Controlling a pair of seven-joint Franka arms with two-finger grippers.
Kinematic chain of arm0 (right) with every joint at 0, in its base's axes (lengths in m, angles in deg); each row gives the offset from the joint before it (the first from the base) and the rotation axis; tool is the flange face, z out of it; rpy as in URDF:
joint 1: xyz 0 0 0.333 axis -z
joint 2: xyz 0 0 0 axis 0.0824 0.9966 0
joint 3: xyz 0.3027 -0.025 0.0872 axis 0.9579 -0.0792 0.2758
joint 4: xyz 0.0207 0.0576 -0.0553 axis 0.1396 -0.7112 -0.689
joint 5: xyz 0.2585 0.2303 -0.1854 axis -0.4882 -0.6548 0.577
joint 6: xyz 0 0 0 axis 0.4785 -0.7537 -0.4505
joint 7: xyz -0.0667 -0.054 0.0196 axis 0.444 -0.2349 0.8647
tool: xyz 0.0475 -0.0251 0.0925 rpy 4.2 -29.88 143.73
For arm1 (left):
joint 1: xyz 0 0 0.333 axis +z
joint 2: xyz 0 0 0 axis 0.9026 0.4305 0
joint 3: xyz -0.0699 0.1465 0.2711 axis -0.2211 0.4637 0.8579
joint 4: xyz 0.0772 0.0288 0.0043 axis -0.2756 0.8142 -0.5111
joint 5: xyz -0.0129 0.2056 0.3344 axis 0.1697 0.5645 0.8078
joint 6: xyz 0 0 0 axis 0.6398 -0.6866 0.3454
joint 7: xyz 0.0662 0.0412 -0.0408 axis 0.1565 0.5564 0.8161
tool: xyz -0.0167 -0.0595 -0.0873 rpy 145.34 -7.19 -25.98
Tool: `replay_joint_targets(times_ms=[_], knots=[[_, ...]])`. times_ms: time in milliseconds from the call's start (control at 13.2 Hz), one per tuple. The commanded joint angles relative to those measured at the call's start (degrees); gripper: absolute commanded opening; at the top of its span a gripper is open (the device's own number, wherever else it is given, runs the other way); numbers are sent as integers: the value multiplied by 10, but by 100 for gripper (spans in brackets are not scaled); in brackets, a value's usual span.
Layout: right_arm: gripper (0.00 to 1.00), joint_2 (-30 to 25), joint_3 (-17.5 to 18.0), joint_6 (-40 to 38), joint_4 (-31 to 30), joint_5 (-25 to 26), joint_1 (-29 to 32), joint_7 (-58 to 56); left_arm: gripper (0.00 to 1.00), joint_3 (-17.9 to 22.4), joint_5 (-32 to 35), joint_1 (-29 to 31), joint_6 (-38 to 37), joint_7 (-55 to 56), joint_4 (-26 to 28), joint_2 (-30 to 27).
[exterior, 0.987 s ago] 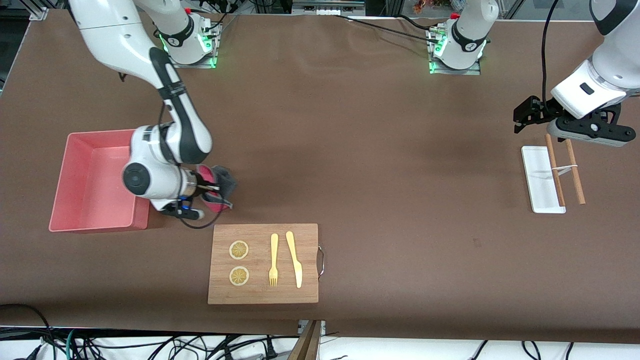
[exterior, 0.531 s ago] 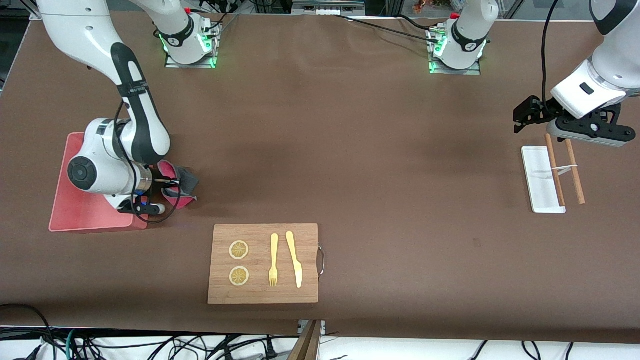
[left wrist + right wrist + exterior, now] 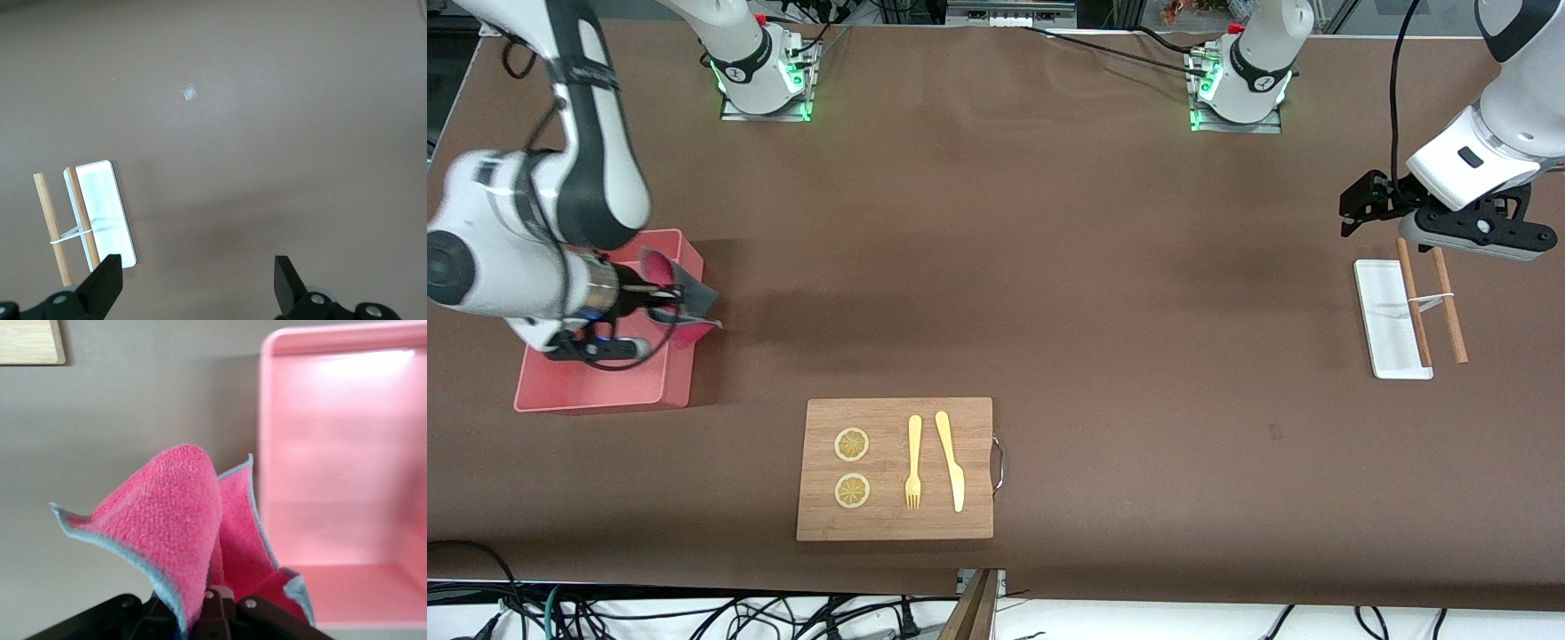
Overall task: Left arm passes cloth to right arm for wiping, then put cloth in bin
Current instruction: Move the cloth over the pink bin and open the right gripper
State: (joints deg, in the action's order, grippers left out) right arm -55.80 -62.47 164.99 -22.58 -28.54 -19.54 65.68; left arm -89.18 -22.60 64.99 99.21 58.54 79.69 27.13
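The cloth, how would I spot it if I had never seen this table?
Find the pink bin at the right arm's end of the table. Over the bin's edge, the right gripper is shut on the cloth. It is the only soft thing here, pink on one face and dark grey on the other.

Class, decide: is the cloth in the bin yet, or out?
Out. The right pincer holds the cloth up over the bin's rim.

Right gripper clamped on pink cloth, grey-edged; pink bin beside it; wooden board corner visible
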Motion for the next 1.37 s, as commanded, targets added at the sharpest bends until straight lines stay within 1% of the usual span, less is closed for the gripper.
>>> replay_joint_targets(times_ms=[0, 228, 304, 455, 531, 607, 683, 911, 987, 1138, 1290], knots=[[0, -18, 2, -38, 24, 36, 29, -58, 100, -2, 15, -1, -11, -8, -12, 2], [0, -24, -26, -33, 15, 48, 41, -98, 100, -2, 15, -1, -11, -8, -12, 2], [0, -20, -29, -23, 7, 54, 49, -99, 100, -2, 15, -1, -11, -7, -12, 2], [1, -12, -29, 24, -26, 55, 59, -101, 100, -2, 15, -1, -11, -7, -12, 2], [30, -11, -29, 43, -39, 55, 63, -102, 100, -2, 15, -1, -11, -7, -12, 2], [83, -10, -29, 48, -41, 52, 62, -101, 100, -2, 15, -1, -11, -8, -12, 2], [100, -11, -29, 47, -39, 52, 62, -101, 100, -2, 15, -1, -11, -8, -12, 2], [100, -16, -31, 45, -34, 46, 63, -101, 100, -2, 15, -1, -11, -8, -12, 2], [100, -19, -38, 49, -33, 44, 63, -100, 100, -2, 15, -1, -11, -7, -12, 2], [100, -42, -39, 42, -25, 20, 62, -93, 100, -2, 15, -2, -11, -8, -12, 2], [100, -74, -29, 40, -21, 19, 61, -88, 100, -2, 15, -1, -11, -8, -12, 2]])
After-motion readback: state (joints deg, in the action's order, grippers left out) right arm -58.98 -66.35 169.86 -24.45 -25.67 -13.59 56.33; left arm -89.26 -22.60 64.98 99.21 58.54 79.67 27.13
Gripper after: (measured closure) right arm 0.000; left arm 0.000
